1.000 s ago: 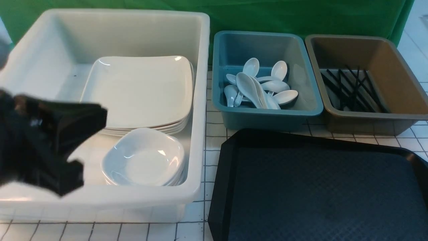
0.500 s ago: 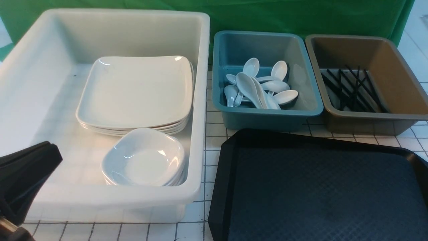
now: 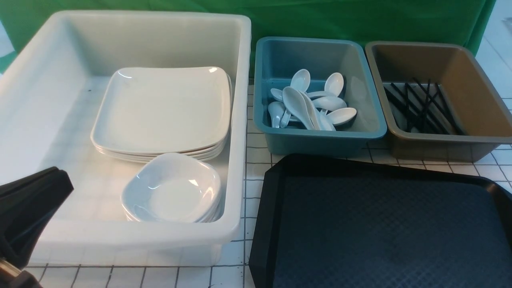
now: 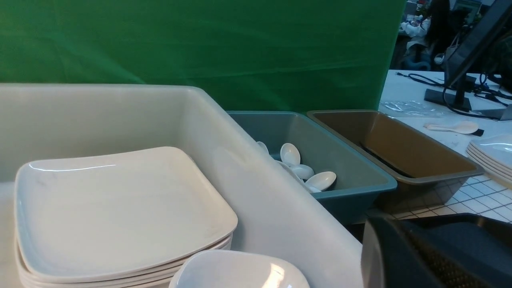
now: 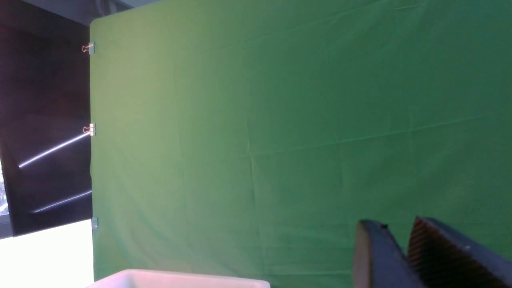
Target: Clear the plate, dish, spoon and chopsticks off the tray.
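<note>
The black tray point(image 3: 380, 236) lies bare at the front right. A stack of large white plates point(image 3: 160, 108) and a stack of small white dishes point(image 3: 172, 188) sit in the white tub point(image 3: 239, 120). Several white spoons point(image 3: 312, 104) lie in the teal tub point(image 3: 320, 135). Black chopsticks point(image 3: 420, 106) lie in the brown tub point(image 3: 440, 140). My left gripper point(image 3: 66, 182) is empty, jaws together, at the tub's front left corner. My right gripper point(image 5: 394, 222) is out of the front view; it faces the green cloth, empty, jaws part open.
A green backdrop point(image 3: 320, 20) hangs behind the tubs. In the left wrist view, another stack of plates point(image 4: 492, 154) and a loose spoon point(image 4: 456, 127) lie on the table to the right of the brown tub point(image 4: 400, 160), with a monitor stand point(image 4: 448, 98) beyond.
My left gripper was over the white tub's left side a second ago. It has pulled back to the front left corner, then held still.
</note>
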Available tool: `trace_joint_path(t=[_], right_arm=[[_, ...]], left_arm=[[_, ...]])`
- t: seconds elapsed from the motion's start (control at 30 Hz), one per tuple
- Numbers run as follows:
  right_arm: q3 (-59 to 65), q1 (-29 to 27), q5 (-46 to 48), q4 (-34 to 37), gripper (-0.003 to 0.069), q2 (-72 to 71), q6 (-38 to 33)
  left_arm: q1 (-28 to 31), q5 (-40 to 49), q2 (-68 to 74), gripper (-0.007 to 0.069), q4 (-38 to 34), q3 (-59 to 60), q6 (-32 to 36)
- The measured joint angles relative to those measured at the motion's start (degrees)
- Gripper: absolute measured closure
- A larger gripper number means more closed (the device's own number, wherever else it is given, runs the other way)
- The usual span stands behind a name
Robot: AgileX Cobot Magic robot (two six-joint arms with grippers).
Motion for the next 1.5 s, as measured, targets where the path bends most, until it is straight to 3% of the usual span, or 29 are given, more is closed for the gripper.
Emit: trace_joint_path(t=[0.33, 0.53, 0.77, 1.07, 1.5], right_arm=[[0.04, 0.00, -0.15, 0.00, 0.0480, 0.00, 0.00], [0.04, 0.00, -0.15, 0.00, 0.0462, 0.00, 0.04], [0.04, 0.00, -0.15, 0.00, 0.0443, 0.00, 0.04], [0.04, 0.00, -0.15, 0.00, 0.0424, 0.00, 0.04], [0.04, 0.00, -0.15, 0.00, 0.0420, 0.00, 0.12]], left_arm=[[3.08, -0.24, -3.61, 0.0620, 8.01, 2.53, 0.67], [17.63, -0.73, -14.16, 0.0620, 9.26, 13.96, 0.80], [25.24, -0.14, -19.62, 0.0620, 10.73, 20.22, 0.81], [25.03, 5.33, -19.74, 0.0620, 12.72, 20.26, 0.81], [25.03, 5.77, -19.74, 0.0620, 12.72, 20.26, -0.90]])
